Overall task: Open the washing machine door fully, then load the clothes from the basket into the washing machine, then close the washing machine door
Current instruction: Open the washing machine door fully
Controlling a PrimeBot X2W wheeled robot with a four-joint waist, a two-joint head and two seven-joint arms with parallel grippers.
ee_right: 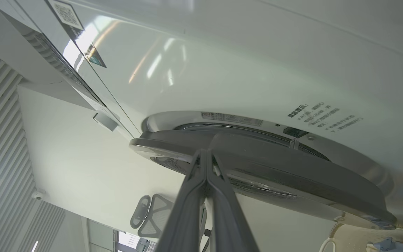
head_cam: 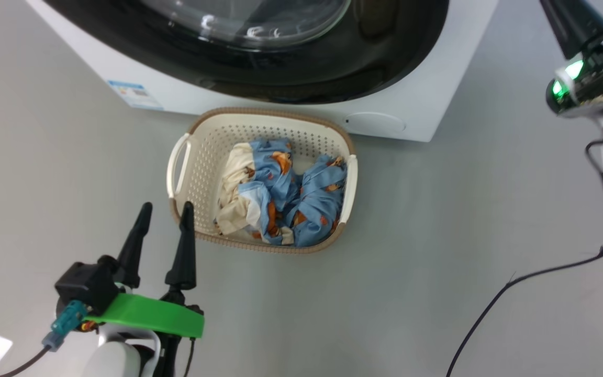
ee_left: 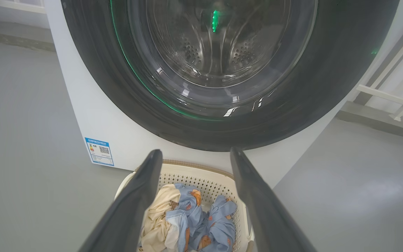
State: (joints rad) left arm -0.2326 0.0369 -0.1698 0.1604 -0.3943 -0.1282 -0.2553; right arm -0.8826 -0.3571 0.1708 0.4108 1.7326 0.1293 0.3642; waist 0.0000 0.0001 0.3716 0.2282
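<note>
Two fingers [ee_right: 191, 196] pressed together, the right pincer [ee_right: 206, 153] is still short of the washing machine door [ee_right: 275, 157]; hooking its rim and swinging wide seems wise.

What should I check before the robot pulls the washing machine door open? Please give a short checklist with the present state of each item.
1. The washing machine door fully open: not ok, it covers the drum.
2. The right gripper at the door's rim: not yet, jaws shut, tips short of its edge.
3. The left gripper free: ok, jaws open, empty.
4. The clothes in the basket: ok.
5. The basket clear of the door's swing: cannot tell; it stands close before the washing machine.
</note>
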